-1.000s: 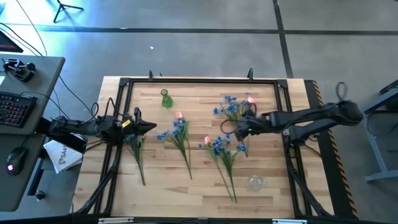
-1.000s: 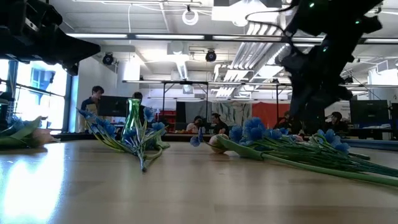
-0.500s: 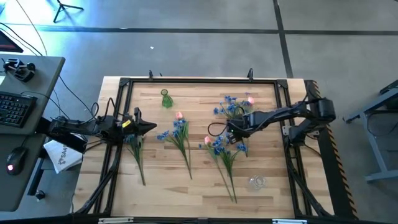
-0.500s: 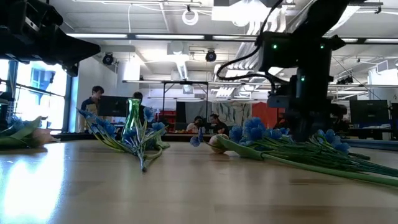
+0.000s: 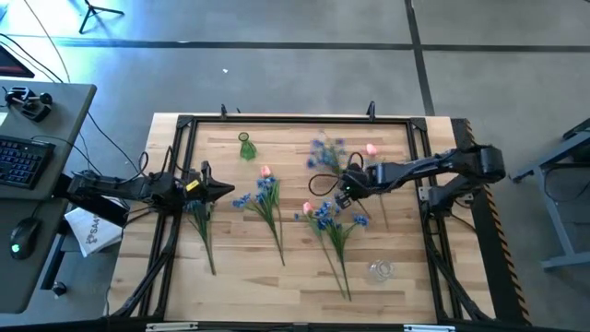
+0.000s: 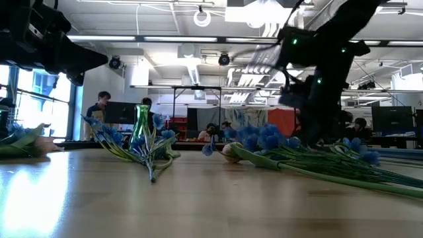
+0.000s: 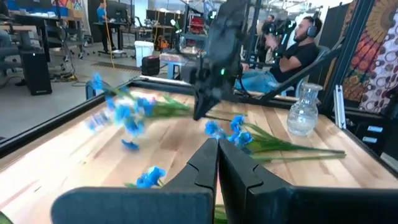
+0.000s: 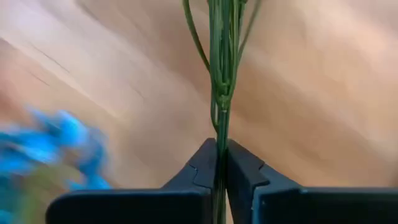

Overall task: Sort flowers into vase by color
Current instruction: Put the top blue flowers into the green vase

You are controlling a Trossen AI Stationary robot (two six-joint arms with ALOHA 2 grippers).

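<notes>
My right gripper (image 5: 343,186) is shut on a blue flower (image 5: 323,152) near the table's middle; its blossoms (image 7: 118,112) show blurred, toward the far edge. Its stems run forward from the fingertips in the right wrist view (image 8: 222,163). A pink flower (image 5: 371,149) lies just to the right. More blue and pink flowers (image 5: 267,195) (image 5: 328,221) lie flat on the table. A green vase (image 5: 246,146) stands far left of centre, a clear vase (image 5: 381,270) near right. My left gripper (image 5: 224,191) waits shut at the left, above the blossom end of another flower bunch (image 5: 201,221). My right gripper pinches the blue flower's thin green stems (image 8: 221,134) between its two fingers, a bundle of several strands. The fingers come slanting down from the table's right and lie along the stems. The blossom end (image 5: 323,152) reaches out past the fingertips toward the far edge.
A black frame (image 5: 277,120) runs round the wooden tabletop. A desk with keyboard and mouse (image 5: 23,166) stands left of the table. People sit in the room beyond (image 7: 292,50).
My right gripper has moved a little toward the table's left and has shut on the blue flower's stems. The flower's blossom end has swung toward the far left and shows blurred; the pink flower beside it has stayed put.
</notes>
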